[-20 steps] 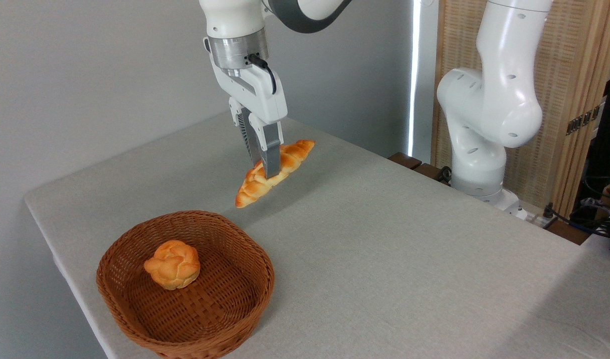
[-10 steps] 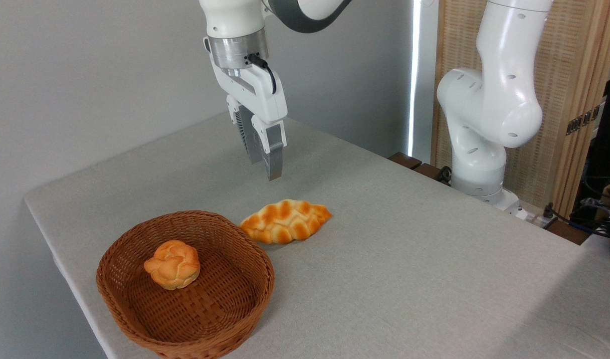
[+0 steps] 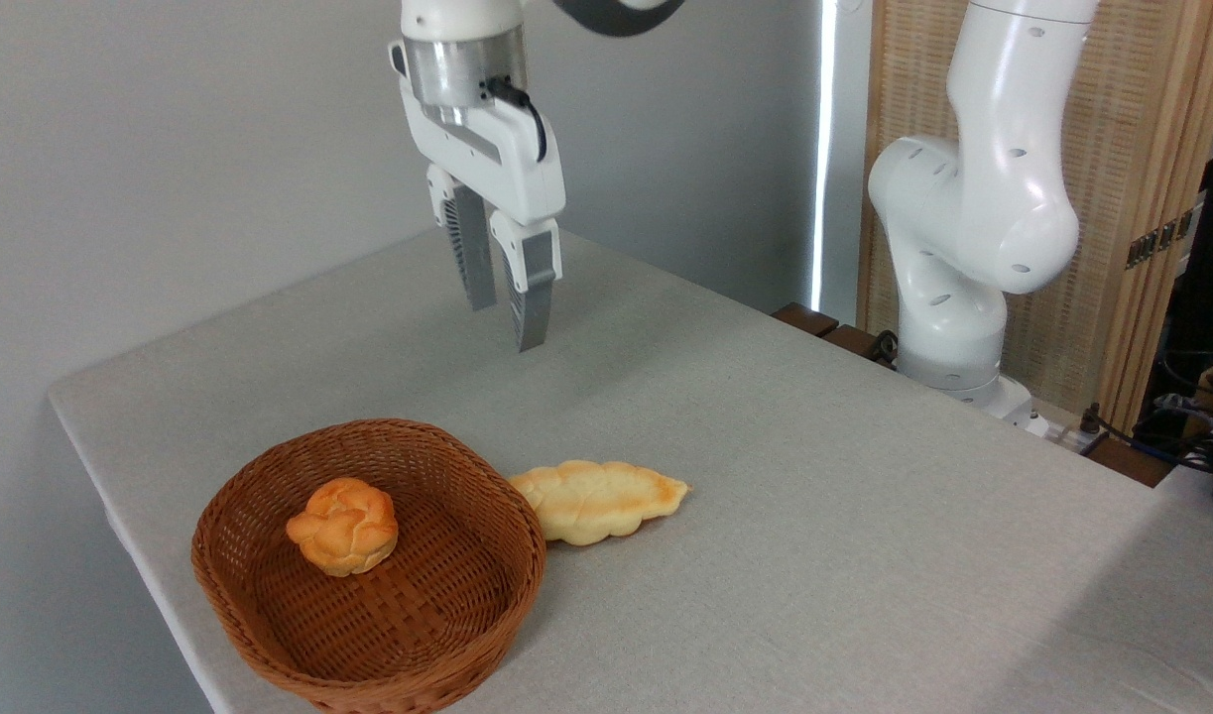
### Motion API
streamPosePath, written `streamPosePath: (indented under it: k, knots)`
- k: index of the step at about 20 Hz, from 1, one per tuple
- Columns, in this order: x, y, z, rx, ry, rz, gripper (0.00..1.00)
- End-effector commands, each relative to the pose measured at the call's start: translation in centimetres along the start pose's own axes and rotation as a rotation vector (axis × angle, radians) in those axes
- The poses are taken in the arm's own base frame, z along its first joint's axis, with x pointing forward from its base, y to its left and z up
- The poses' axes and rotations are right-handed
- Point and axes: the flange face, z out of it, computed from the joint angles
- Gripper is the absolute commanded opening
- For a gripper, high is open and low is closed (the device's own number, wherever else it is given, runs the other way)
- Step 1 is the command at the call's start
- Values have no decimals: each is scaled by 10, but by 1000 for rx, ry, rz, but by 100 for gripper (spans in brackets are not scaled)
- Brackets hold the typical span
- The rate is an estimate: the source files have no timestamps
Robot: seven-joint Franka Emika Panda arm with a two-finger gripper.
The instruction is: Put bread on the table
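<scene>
The bread (image 3: pixel 599 501), a long loaf with tapered ends, lies on the table (image 3: pixel 765 476) with its pale flat underside facing up. Its left end touches or nearly touches the right rim of the wicker basket (image 3: pixel 368 570). My gripper (image 3: pixel 504 322) hangs well above the table, behind the loaf and to its left. Its fingers are open and hold nothing.
A small round knotted bun (image 3: pixel 344 526) sits inside the basket near the table's front left corner. The arm's white base (image 3: pixel 963 248) stands at the table's far right edge, in front of a woven screen. Cables lie at the far right.
The gripper let go of the bread, which fell to the table, rolled toward the basket and turned underside up. The gripper opened wider and rose a little.
</scene>
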Motion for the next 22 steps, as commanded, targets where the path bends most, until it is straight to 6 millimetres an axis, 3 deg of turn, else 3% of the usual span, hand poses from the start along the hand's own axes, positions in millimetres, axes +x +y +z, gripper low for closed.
streamPosePath:
  k: [1,6,8,22]
  knots:
    - [10,-36,-29,-17,26,-60,100]
    - [6,-86,-62,15,60,-173,100]
    - [6,-93,-66,22,62,-195,100]
    - [16,-84,-48,-5,-5,-201,100]
